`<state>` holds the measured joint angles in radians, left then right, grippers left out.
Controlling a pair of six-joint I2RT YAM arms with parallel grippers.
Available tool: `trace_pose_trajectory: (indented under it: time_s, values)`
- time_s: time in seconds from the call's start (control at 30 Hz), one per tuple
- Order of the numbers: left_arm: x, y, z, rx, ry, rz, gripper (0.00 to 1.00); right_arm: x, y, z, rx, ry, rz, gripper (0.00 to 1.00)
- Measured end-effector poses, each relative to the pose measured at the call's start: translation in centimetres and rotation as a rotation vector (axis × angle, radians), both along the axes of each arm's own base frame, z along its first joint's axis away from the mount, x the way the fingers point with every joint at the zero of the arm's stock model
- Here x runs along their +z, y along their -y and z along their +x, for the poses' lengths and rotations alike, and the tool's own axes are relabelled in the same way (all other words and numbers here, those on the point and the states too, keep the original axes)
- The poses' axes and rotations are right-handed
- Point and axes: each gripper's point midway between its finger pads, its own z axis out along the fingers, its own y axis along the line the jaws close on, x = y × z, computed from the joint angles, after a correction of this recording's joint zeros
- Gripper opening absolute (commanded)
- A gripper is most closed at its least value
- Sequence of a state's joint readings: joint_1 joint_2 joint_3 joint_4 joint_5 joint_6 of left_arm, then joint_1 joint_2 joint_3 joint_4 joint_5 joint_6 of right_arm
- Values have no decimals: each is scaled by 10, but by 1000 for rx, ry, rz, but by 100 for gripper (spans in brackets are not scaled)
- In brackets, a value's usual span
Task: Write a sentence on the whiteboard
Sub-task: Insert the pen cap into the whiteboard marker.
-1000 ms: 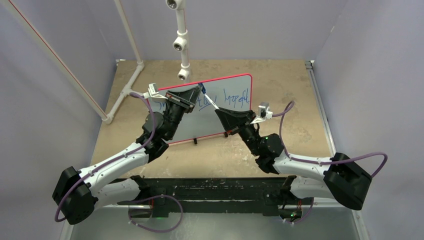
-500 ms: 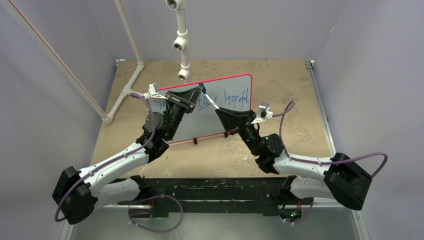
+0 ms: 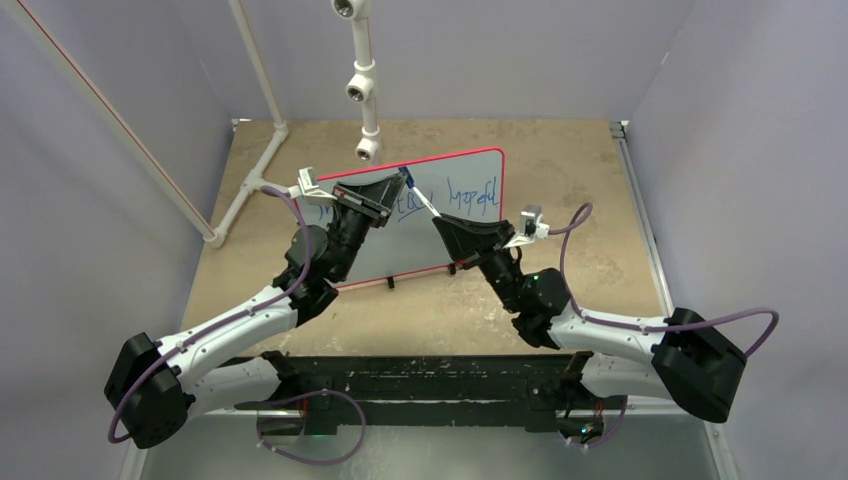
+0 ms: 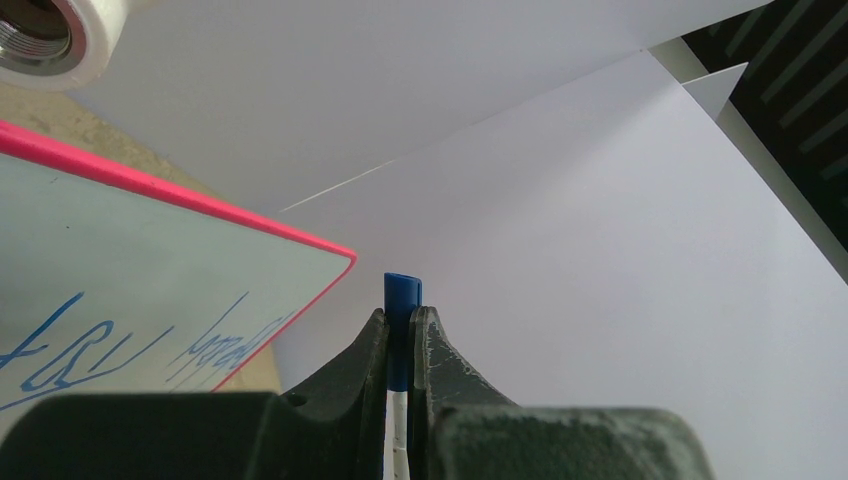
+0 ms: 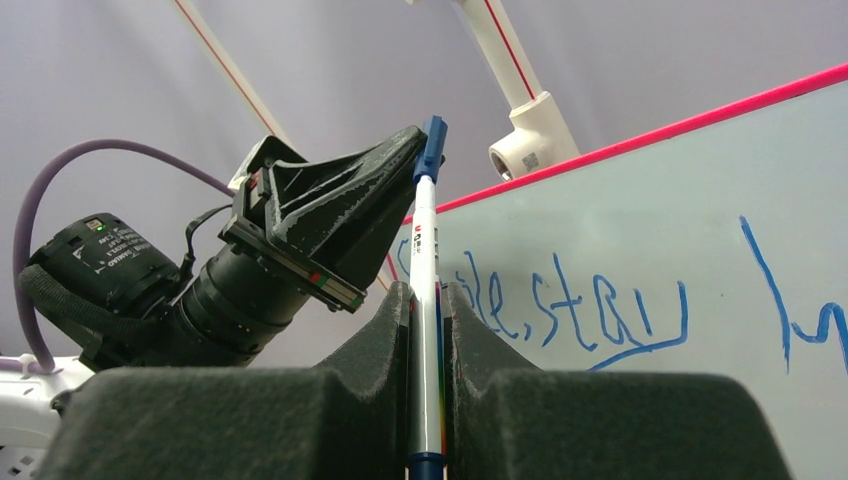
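Right gripper (image 5: 427,295) clamps white-barrelled marker (image 5: 424,230); left gripper (image 4: 401,320) pinches its blue cap (image 4: 403,295), long axis running between them. Cap seating unclear. Red-framed whiteboard (image 3: 410,250), blue handwritten sentence (image 5: 600,315) on it, lies just beyond.

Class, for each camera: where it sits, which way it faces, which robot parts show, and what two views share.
Top external: above and behind, looking down on the whiteboard; left arm, right arm show.
Left wrist: faces the board's corner and wall; left hand pinching the marker.
Right wrist: faces the sentence; right hand on marker, left hand beyond.
Shared: both wrist views show marker and sentence.
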<state>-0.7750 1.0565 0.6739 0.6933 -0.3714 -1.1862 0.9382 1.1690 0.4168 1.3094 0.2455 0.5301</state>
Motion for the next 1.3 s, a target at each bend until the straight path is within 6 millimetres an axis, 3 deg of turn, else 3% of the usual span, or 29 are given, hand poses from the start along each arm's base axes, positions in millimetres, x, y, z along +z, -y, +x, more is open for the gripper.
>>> trace_pose_trajectory:
  time_s: [0.43, 0.9, 1.0, 1.1, 1.3]
  values:
    - [0, 4, 0, 8, 0, -13, 0, 2, -8, 11, -36, 30, 4, 0]
    - [11, 1, 0, 50, 37, -55, 0, 19, -20, 25, -84, 53, 65, 0]
    - [11, 2, 0, 55, 50, -25, 11, 20, -20, 25, -86, 55, 67, 0]
    - [19, 6, -1, 49, 78, 34, 28, 25, -16, 23, -90, 64, 80, 0]
    - [33, 45, -27, -128, 180, 252, 54, 48, 6, 23, -143, 86, 149, 0]
